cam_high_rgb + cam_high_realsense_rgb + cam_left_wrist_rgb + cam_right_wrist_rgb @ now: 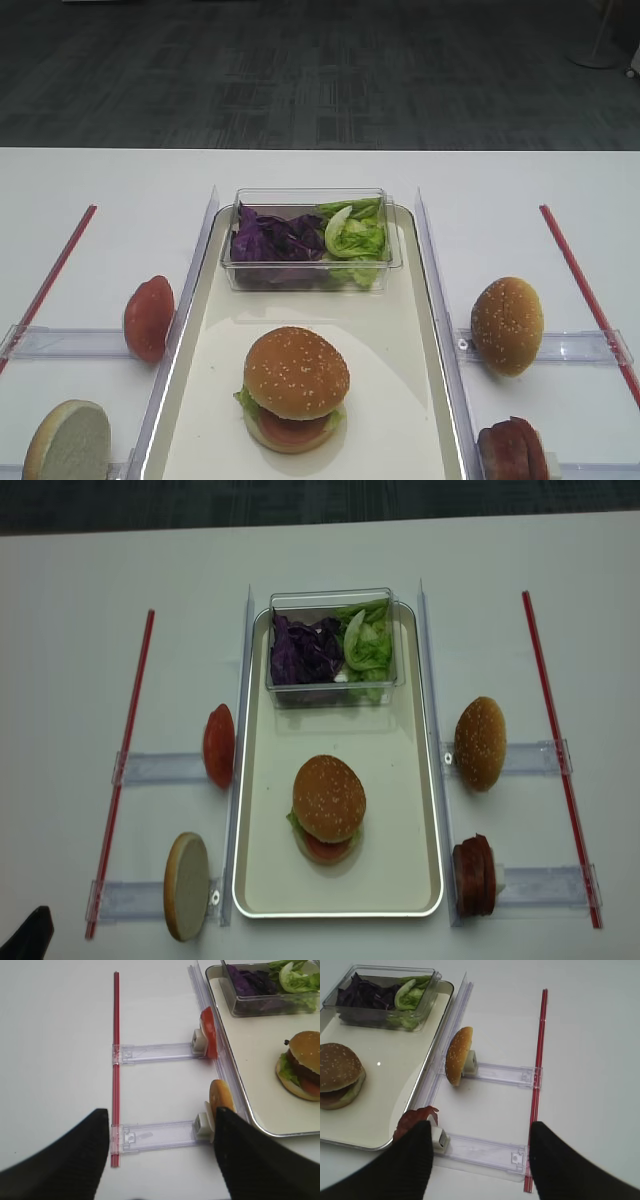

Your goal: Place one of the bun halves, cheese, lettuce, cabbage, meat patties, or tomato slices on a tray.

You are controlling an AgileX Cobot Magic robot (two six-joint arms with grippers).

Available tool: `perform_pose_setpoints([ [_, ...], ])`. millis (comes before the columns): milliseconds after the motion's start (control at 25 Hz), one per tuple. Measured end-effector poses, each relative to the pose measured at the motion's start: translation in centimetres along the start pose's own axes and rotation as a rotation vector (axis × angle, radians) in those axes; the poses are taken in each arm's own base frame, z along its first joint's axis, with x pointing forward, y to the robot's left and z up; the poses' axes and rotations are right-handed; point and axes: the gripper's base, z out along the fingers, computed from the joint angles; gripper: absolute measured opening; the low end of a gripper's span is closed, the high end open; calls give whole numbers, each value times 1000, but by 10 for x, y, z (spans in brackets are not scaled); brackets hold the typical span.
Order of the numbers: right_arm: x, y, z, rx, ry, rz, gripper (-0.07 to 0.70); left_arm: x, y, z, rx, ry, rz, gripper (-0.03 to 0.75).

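The cream tray [200, 400] carries an assembled burger topped by a sesame bun half [296, 372]. Its twin bun half [507, 325] stands on edge on a clear holder right of the tray, with meat patties [512, 450] nearer me. On the left stand a tomato slice [149, 318] and a pale seedless bun half [68, 440]. Cabbage [272, 238] and lettuce [355, 238] fill a clear tub. Cheese is out of view. My right gripper [480, 1155] hangs open over the holder beside the patties [412, 1120]. My left gripper [160, 1145] is open, its right finger by the pale bun [220, 1097].
Clear plastic rails [435, 300] run along both long sides of the tray. Red strips [585, 285] lie on the white table at far left and far right. The clear tub [310, 275] sits at the tray's far end.
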Motion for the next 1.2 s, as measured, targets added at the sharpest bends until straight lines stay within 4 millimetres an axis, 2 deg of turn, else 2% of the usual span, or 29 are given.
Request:
perform_pose_setpoints([
  [280,4,1,-5,-4,-47,-4,436,0,0,0,0,0,0,433],
  [1200,4,1,-5,-6,-48,-10,435,0,0,0,0,0,0,433],
])
